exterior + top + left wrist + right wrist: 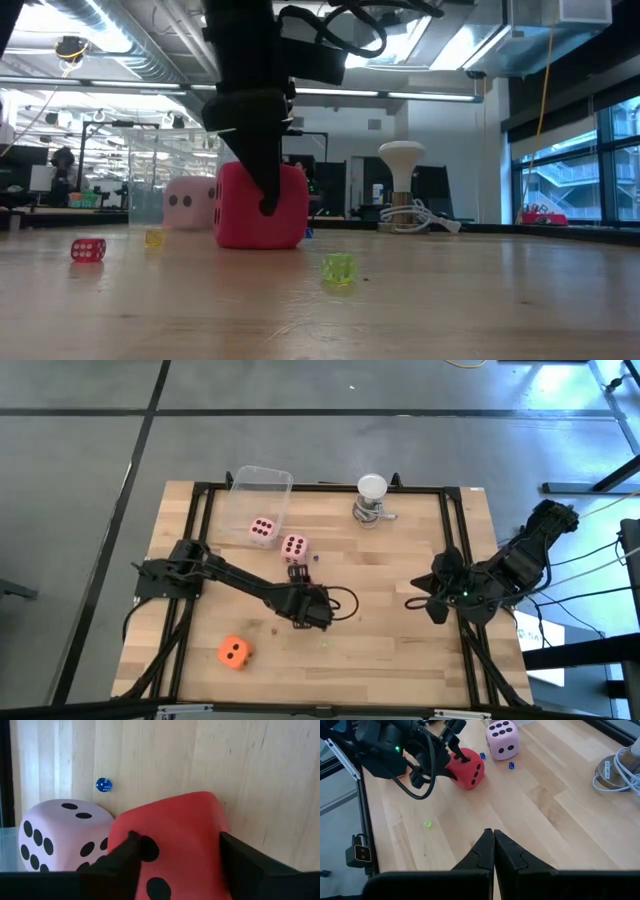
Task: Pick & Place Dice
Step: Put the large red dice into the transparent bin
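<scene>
On the near left of the table [400, 640] sits the orange die [233, 652], alone and well apart from the others. Tiny dice are scattered on the wood too: a small red one [88, 249] and a small green one [339, 268] show near the low camera.

Around the middle of the table the left pincer [177, 855] straddles the red die [466, 768], which rests on the wood. One finger [120, 865] touches the die's pipped face and the other stands just at its far edge, so the pincer is closing around the die; whether the grip is firm I cannot tell.

At the right side of the table the right pincer [493, 842] hangs with its fingers pressed together, holding nothing.

Just beyond the red die, a pale pink die [294, 547] lies on the table, with a small blue die [103, 784] near it. Farther left, a second pink die [262, 531] sits inside a clear plastic box [268, 480] at the far edge. To the right of the box, also at the far edge, stands a white round-topped object [372, 488] on a metal base with a coiled cable.
</scene>
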